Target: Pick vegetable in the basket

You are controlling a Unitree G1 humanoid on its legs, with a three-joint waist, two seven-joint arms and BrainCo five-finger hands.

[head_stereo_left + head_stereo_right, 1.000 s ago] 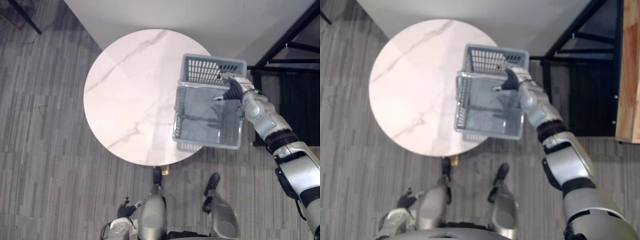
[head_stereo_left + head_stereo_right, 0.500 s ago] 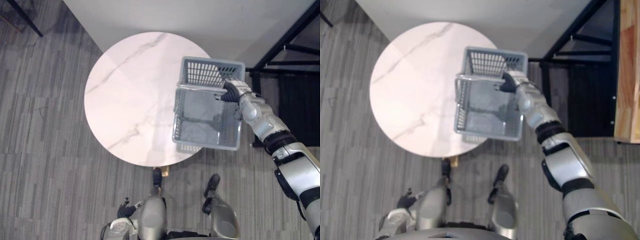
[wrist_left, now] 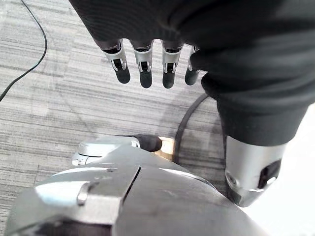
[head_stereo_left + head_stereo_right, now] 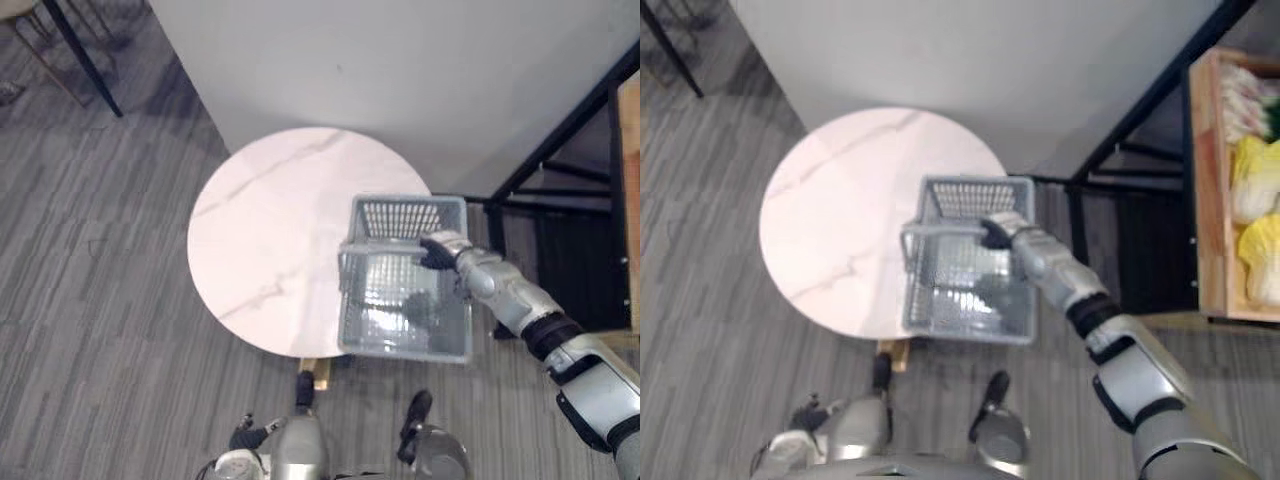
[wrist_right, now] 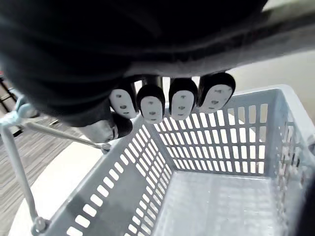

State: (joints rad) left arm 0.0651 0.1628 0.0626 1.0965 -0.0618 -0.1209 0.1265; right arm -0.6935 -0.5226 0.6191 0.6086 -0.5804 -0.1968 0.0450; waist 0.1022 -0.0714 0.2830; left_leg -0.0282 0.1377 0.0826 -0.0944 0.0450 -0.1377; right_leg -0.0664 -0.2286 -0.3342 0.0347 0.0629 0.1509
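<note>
grey basket [image 4: 405, 218], long axis near-to-far

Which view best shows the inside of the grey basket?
Right wrist view: it looks down into the basket, whose visible floor is bare. Both eye views show it from above, the right hand gripping its handle.

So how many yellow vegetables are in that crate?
2, both in the wooden crate: farther yellow vegetable, nearer yellow vegetable. Others may be hidden beyond the edge.

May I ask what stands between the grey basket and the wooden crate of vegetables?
In the right eye view, a black metal frame stands between the basket and the wooden crate.
</note>
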